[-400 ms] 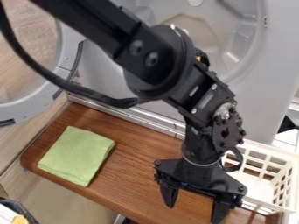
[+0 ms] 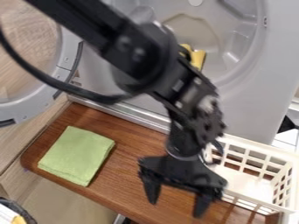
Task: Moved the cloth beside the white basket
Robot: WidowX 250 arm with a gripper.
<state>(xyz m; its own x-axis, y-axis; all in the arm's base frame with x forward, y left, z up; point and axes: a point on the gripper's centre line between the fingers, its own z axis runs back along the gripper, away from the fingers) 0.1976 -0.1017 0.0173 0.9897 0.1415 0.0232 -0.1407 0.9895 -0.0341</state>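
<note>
While the black pincer (image 2: 176,209) is hanging over the wooden board (image 2: 128,168), fingers standing apart, I am seeing the folded green cloth (image 2: 76,155) lying to one side of it, the white basket (image 2: 251,183) standing near its opposite side.

Green cloth (image 2: 76,155) folded flat near the left end of the wood board (image 2: 125,183). White basket (image 2: 258,147) at the right end, well apart from cloth. Gripper (image 2: 176,209) over board between them, fingers spread, pointing down. Grey machine (image 2: 251,103) behind, round door (image 2: 69,57) open.
</note>
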